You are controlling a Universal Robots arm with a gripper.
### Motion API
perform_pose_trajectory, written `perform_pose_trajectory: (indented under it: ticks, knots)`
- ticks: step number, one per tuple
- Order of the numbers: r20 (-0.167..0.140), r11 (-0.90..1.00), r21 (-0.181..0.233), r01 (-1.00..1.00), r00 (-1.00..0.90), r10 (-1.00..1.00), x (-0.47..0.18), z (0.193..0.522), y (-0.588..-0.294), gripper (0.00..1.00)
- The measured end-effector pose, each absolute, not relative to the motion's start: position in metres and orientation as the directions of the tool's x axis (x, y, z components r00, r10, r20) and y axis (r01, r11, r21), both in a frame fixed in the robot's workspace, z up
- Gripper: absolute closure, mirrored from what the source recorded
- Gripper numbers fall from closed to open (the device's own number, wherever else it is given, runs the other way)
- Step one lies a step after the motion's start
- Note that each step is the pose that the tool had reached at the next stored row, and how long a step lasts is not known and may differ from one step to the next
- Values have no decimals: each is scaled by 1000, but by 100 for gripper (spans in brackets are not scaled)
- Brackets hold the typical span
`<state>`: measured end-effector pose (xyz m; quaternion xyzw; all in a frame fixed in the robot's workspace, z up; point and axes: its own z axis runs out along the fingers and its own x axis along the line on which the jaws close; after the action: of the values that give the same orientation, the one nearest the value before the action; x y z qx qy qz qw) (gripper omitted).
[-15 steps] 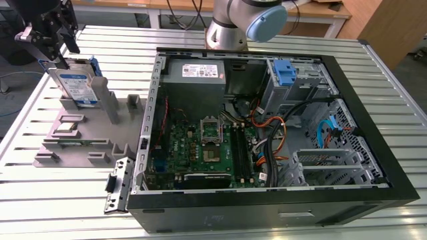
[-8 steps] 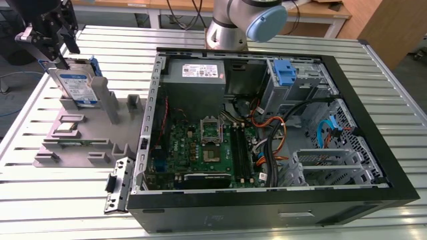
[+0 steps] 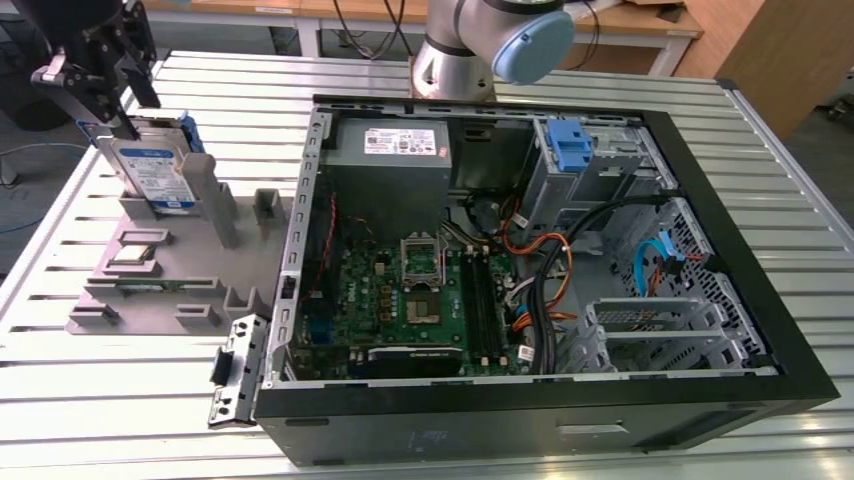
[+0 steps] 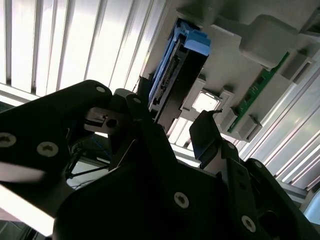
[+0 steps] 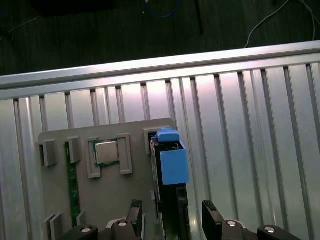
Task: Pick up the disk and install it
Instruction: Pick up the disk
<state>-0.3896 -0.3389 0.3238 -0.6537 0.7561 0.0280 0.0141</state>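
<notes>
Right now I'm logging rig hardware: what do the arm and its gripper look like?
The arm is silver-grey tubing with a light blue joint cap. The gripper is matte black and blocky, studded with round screw heads.

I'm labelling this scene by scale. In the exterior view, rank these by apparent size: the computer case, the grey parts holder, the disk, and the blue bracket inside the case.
Largest to smallest:
1. computer case
2. grey parts holder
3. disk
4. blue bracket
</notes>
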Motion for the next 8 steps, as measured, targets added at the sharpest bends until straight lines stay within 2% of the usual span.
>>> perform_pose_trajectory:
  ticks: [8]
  knots:
    - [-57, 131, 24, -991, -132, -990, -390, 319, -339, 41]
